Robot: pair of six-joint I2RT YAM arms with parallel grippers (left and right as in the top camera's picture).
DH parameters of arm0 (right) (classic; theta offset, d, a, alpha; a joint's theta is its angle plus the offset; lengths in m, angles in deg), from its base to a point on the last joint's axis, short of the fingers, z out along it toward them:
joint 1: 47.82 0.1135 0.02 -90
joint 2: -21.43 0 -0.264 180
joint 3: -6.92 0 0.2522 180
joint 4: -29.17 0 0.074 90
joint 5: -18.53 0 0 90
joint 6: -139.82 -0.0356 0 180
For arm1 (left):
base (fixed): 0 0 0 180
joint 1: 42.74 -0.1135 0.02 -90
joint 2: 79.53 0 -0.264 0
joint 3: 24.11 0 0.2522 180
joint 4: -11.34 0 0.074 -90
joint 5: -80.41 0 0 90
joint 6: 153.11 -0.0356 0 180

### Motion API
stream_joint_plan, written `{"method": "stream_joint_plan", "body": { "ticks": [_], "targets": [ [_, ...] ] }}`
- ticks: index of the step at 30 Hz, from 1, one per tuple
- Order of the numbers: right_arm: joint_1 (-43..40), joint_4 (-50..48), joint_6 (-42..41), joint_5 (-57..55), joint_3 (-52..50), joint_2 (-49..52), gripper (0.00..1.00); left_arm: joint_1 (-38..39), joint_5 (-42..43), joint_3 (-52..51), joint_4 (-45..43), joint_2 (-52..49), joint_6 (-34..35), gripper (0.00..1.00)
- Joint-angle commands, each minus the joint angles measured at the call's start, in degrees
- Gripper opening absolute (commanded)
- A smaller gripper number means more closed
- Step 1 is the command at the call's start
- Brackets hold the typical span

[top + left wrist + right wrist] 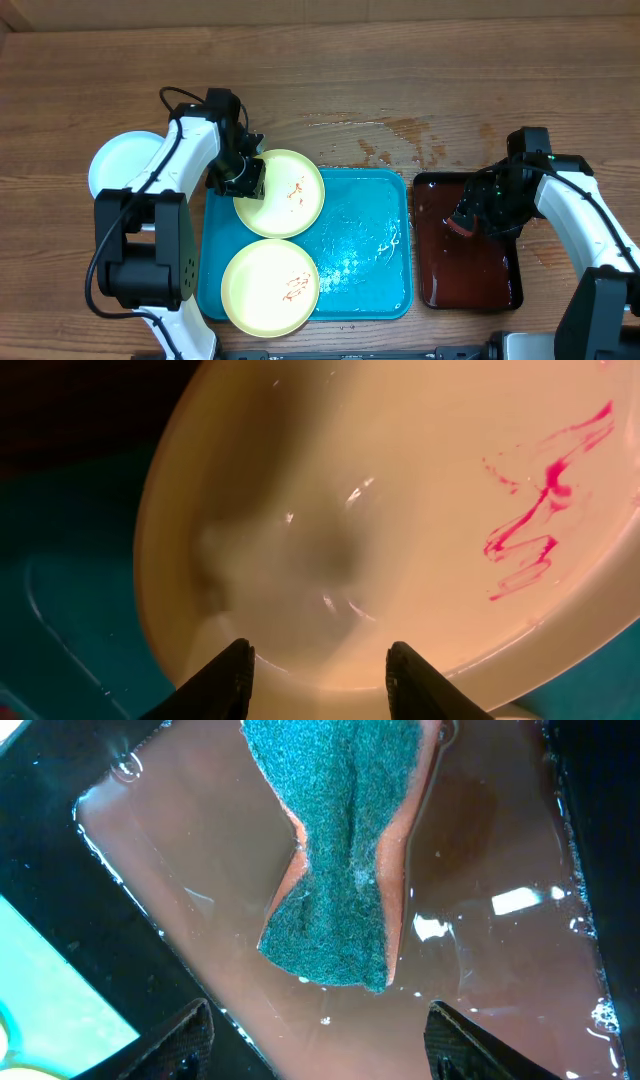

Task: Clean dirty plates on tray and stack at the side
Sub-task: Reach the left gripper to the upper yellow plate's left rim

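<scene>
1. While it lies off the tray, on the bare table at far left, the mint-blue plate (115, 165) is half hidden by the left arm. No smear shows on its visible part.
2. Left gripper (240, 178): wrist bent down over the tray's upper-left corner, at the left rim of the upper plate. Jaws stand apart in the wrist view. The plate's near rim crosses the gap and nothing is visibly clamped.
3. Upper yellow-green plate (290, 195): directly ahead of the left gripper, to its right. It is round, so no long axis. The red smear (540, 530) sits on the half far from the fingers. This arm is much the nearer to it.
4. Lower yellow-green plate (270, 287): on the tray's lower-left corner, smeared, just below the upper plate.
5. Tray (365, 250): turquoise, its right half bare and wet.
6. Red-brown tray (470, 270): just beside the turquoise one, holding water.
7. Sponge (335, 850): lying in that water, its long axis running away from the fingers, pinched at the waist.
8. Right gripper (468, 218): hangs over the sponge, jaws wide apart and holding nothing. It is well apart from both dirty plates.
</scene>
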Motion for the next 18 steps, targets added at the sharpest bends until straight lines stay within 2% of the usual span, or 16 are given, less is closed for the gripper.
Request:
{"method": "stream_joint_plan", "body": {
  "ticks": [1, 4, 6, 14, 18],
  "targets": [
    [0.1, -0.3, 0.4, 0.5, 0.3, -0.3, 0.71, 1.0, -4.9, 0.6, 1.1, 5.5, 1.4, 0.49],
    [0.1, -0.2, 0.4, 0.5, 0.3, -0.3, 0.73, 0.3, -11.8, 0.3, 2.3, 7.0, 6.4, 0.49],
    [0.1, 0.0, 0.7, 0.5, 0.3, -0.3, 0.75, -0.5, -13.4, -0.1, 2.4, 7.6, 7.4, 0.49],
    [0.1, 0.0, 1.7, 0.9, 0.3, -0.3, 0.76, -1.2, -13.0, -1.7, 0.5, 7.9, 5.4, 0.56],
    [0.1, 0.0, 1.7, 0.9, 0.3, -0.3, 0.76, -1.2, -10.3, -4.2, -2.3, 7.9, 4.6, 0.58]
  ]
}}
